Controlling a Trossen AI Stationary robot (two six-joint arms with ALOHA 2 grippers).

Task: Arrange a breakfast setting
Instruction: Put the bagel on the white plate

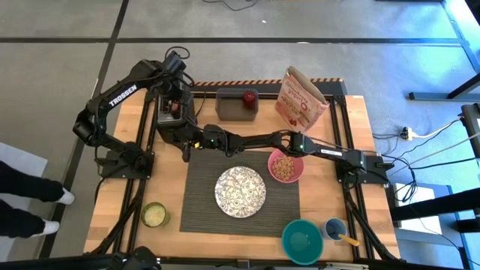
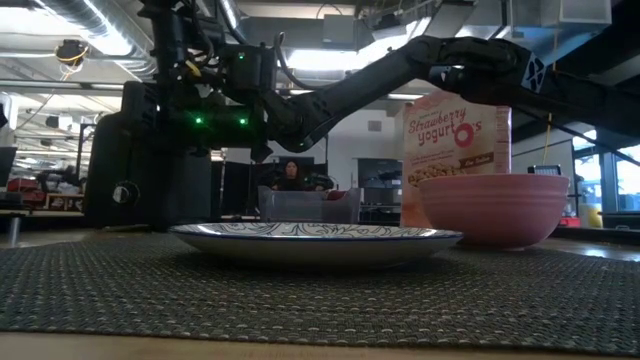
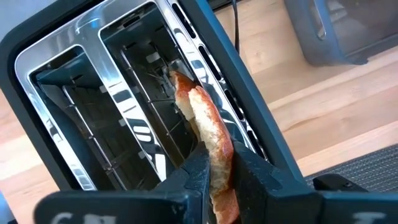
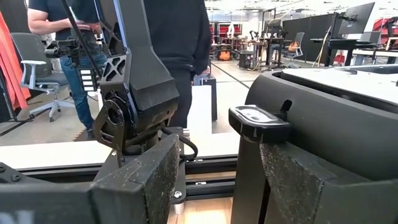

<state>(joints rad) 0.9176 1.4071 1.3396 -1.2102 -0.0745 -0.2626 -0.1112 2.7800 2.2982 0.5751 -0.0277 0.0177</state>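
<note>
Left gripper is over the toaster at the desk's back-left, fingers clamped on the bagel — a toasted piece seen edge-on, golden-brown crust w/ pale crumb, partly up out of the slot. Right gripper reaches across to the toaster's front; fingers apart, straddling the black lever knob. Dark grey ribbed mat at desk centre. White plate w/ black pattern lies flat on it, nothing on it. Pink bowl at the mat's right rear corner — holds cereal. Small red apple sits in a grey container at back. Cereal bag stands behind the bowl. Teal bowl and cup w/ spoon front-right, off the mat; green-lid jar front-left.
</note>
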